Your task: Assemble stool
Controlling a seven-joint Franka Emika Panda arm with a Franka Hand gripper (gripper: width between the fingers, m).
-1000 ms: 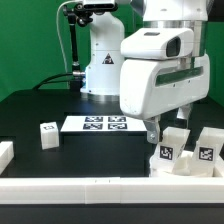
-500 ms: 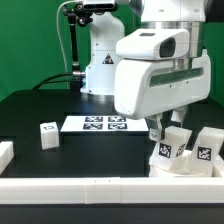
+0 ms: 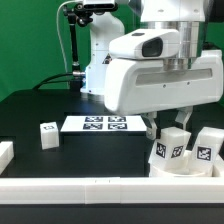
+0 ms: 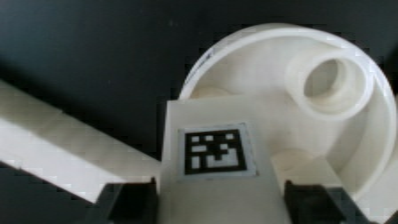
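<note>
We see black counter (image 3: 25, 115) under claw (image 4: 217, 200). Round seat (image 4: 267, 55) below claw, hole facing up. Claw clamped on tagged leg (image 4: 217, 145), fingers (image 4: 128, 202) against both sides, leg tilted over seat. Second leg (image 3: 207, 150) just beside claw; third leg (image 3: 47, 134) well apart.

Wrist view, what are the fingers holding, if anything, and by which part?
A white stool leg, clamped between the fingers by its two opposite sides.
</note>
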